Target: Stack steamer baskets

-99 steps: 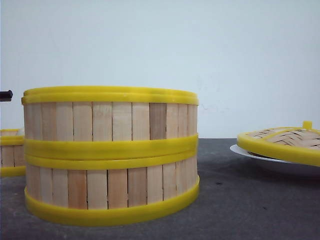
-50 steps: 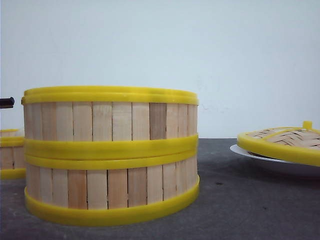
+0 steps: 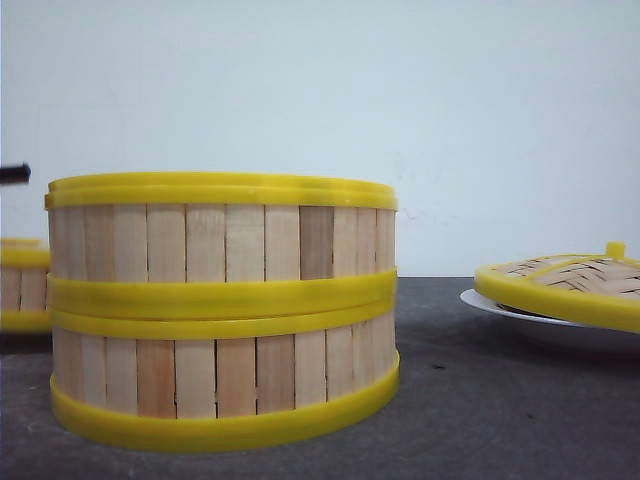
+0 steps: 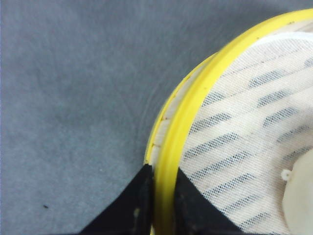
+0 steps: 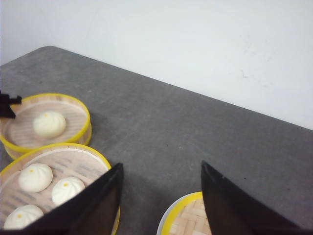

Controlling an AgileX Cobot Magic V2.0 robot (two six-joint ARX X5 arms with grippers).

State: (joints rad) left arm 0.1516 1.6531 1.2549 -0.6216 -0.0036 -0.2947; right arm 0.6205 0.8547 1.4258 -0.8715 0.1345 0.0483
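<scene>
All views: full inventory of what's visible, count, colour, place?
steamer baskets: three, pale wood slats with yellow rims; two stacked front centre, third basket apart at far left
steamed buns: four, plain white; three in the top of the stack, one in the third basket
mesh liner: one, white, inside the third basket
lid: one, woven bamboo with yellow rim and knob, on the plate
plate: one, white, at right
table: one, dark grey
wall: white, behind
left pincer: black, shut on the third basket's rim
right pincer: black, open, above the table, holding nothing
</scene>
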